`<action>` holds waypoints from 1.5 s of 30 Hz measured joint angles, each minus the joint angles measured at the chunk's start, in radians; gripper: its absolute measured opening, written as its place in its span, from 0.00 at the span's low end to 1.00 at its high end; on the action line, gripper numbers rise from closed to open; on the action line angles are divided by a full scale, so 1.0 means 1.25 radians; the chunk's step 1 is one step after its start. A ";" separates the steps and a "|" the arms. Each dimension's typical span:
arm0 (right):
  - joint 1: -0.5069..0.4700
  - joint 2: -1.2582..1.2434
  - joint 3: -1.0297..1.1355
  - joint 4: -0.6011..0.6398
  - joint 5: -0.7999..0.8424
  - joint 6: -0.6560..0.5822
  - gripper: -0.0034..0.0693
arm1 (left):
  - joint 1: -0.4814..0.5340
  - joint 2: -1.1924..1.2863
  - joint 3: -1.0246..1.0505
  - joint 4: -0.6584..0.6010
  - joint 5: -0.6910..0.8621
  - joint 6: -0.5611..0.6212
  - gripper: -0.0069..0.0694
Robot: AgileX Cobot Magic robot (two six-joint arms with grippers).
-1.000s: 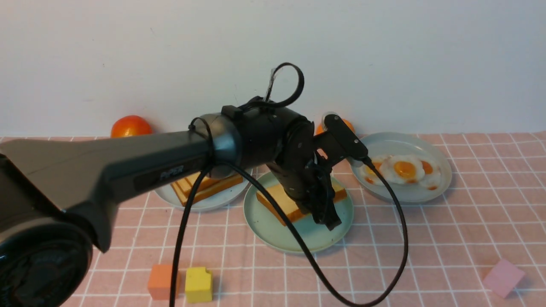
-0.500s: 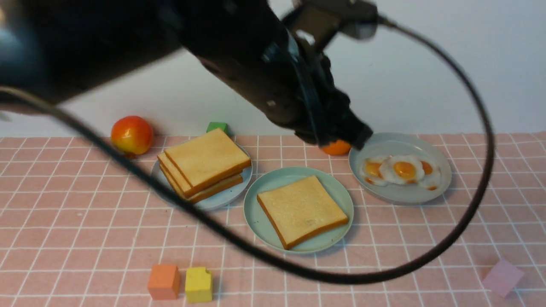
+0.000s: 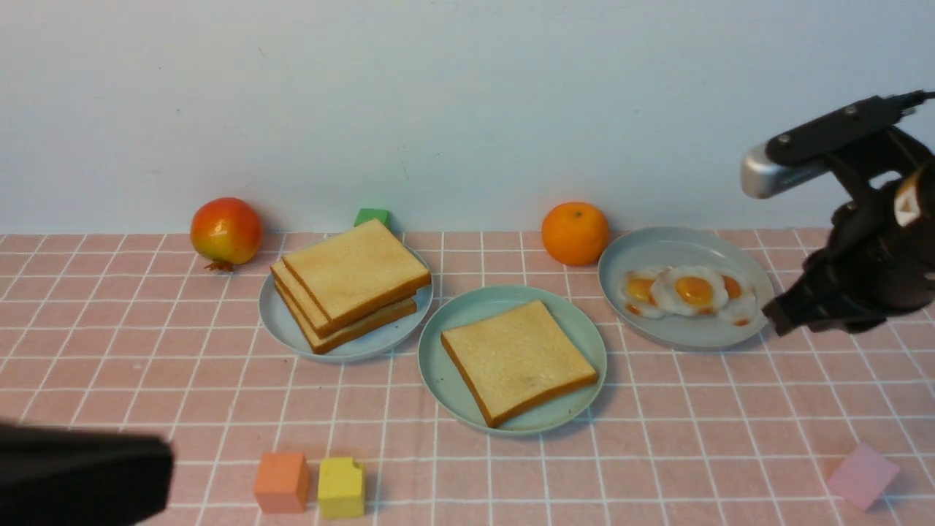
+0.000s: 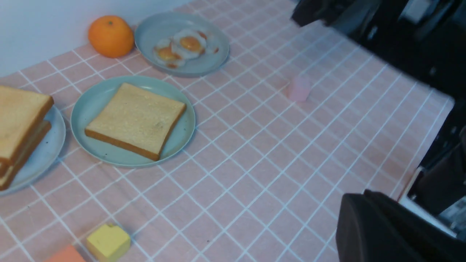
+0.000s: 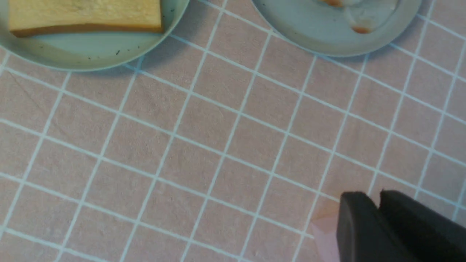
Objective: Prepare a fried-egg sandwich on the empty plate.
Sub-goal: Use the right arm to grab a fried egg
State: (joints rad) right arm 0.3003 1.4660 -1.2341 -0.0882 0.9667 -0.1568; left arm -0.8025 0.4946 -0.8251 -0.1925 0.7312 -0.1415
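Note:
The mint-green plate sits mid-table with one toast slice flat on it. No egg lies on that slice, so no fried-egg sandwich shows. The plate and slice also show in the left wrist view. Fried eggs lie on the grey-blue plate to the right. My right gripper hangs just right of that plate, partly open and empty. My left gripper is shut and empty, far back from the plates. Only a dark part of the left arm shows in the front view.
A stack of plain toast lies on a pale plate at the left. An orange, a red fruit and a green cube stand at the back. Orange, yellow and pink cubes lie near the front.
My left arm has lifted off the mint-green plate and drawn back to the lower left, leaving the toast slice on it. My right arm has come into view beside the egg plate.

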 joint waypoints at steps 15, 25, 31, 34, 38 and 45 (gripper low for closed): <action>-0.064 0.355 -0.164 -0.001 -0.167 -0.486 0.44 | 0.000 -0.085 0.091 0.010 -0.063 -0.063 0.11; -0.064 0.450 -0.164 -0.100 -0.321 -0.506 0.92 | 0.000 0.025 0.095 0.001 -0.081 -0.064 0.11; -0.064 0.493 -0.167 -0.163 -0.376 -0.506 0.92 | 0.000 0.029 0.095 -0.003 -0.096 -0.064 0.11; -0.064 0.503 -0.169 -0.189 -0.398 -0.506 0.89 | 0.000 0.029 0.095 -0.003 -0.097 -0.064 0.11; -0.064 0.518 -0.173 -0.241 -0.436 -0.506 0.84 | 0.000 0.029 0.095 -0.006 -0.097 -0.064 0.11; -0.064 0.525 -0.177 -0.271 -0.443 -0.505 0.79 | 0.000 0.030 0.095 -0.026 -0.097 -0.064 0.11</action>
State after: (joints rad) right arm 0.2206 2.1224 -1.4548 -0.4264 0.4124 -0.7878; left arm -0.8025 0.5318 -0.7063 -0.2253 0.6105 -0.2220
